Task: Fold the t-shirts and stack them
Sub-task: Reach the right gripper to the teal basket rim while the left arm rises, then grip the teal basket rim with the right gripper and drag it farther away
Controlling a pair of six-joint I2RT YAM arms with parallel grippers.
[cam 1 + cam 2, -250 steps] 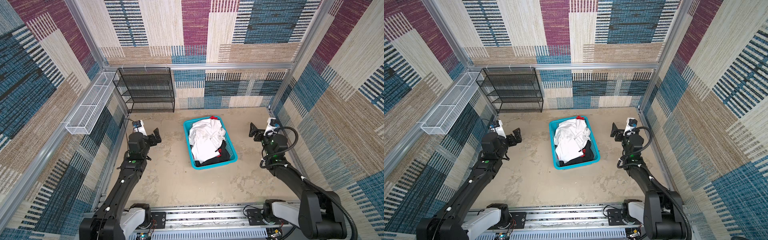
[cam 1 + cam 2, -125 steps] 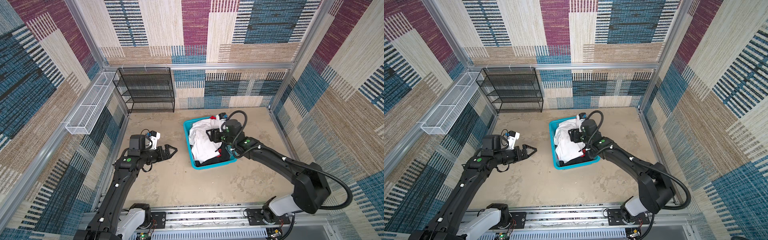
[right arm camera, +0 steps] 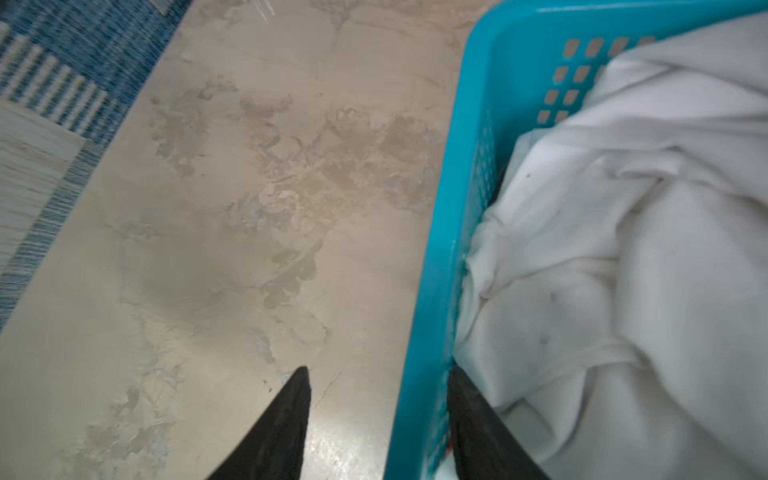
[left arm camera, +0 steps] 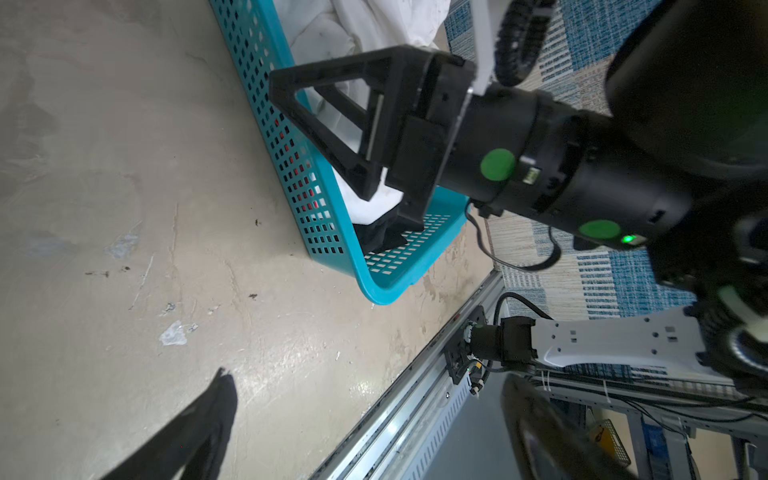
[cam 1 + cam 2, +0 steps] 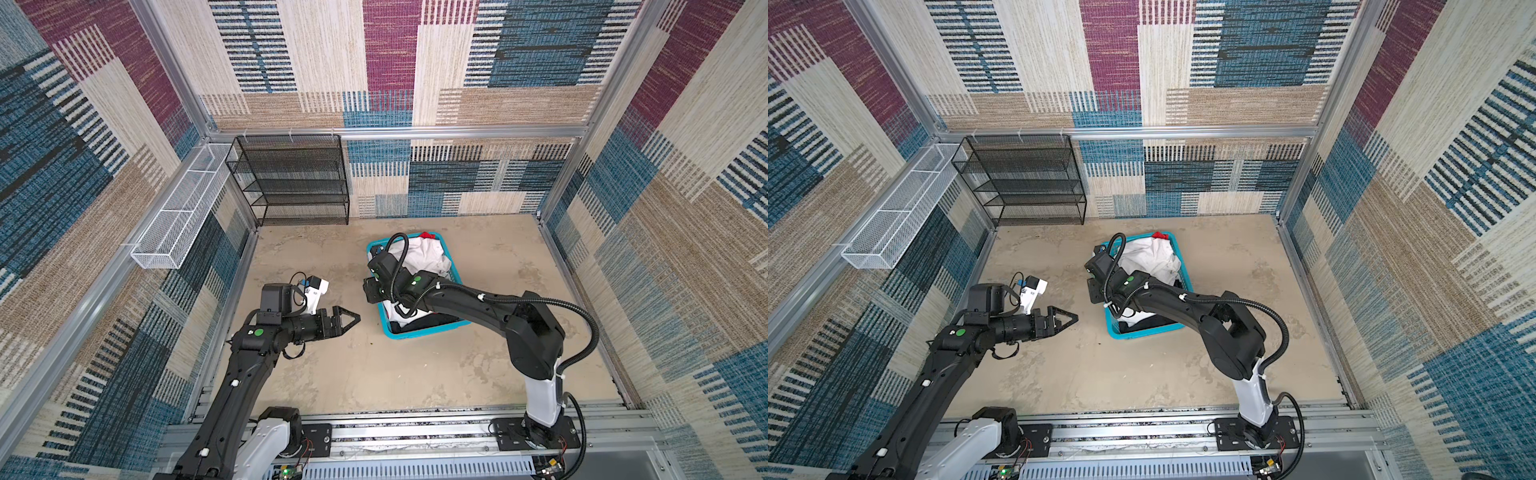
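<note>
Right gripper [image 3: 379,374] hangs half-parted and grasping nothing, its jaws astride the long side wall of the teal basket [image 3: 432,249]: one finger is outside over the bare table [image 3: 208,249], the other inside beside the crumpled white shirt [image 3: 623,249]. All three shirts lie on that inner side, white heaped over the black shirt [image 5: 436,323] and the red shirt [image 5: 427,235] peeking out at the far end, so closing here would likely pinch plastic, not cloth. Left gripper [image 5: 353,319], spread wide and empty, points at the basket from the outer side, near but apart; the right arm is nearer.
</note>
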